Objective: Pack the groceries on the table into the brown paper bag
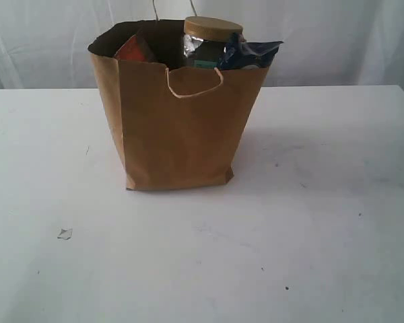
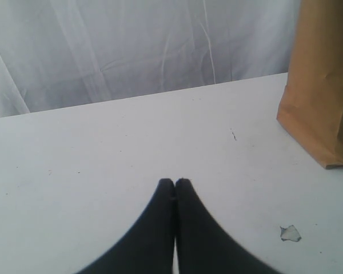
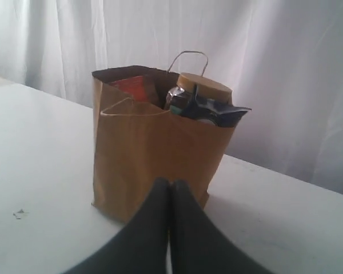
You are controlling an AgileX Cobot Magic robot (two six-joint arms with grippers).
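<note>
Exterior view: brown paper bag (image 1: 178, 134) looks packed, gold-lidded clear jar (image 1: 213, 30) topping rim. left gripper (image 2: 175, 181), right gripper (image 3: 170, 182) pinched closed, empty; withdraw without nudging bag.

brown paper bag (image 1: 178, 128), gold-lidded clear jar (image 1: 212, 42), white table (image 1: 202, 256)

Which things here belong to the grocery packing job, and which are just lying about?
Job: brown paper bag, with the gold-lidded clear jar, dark blue packet and orange-labelled pouch inside it.
Lying about: small crumpled white scrap on the table.
</note>
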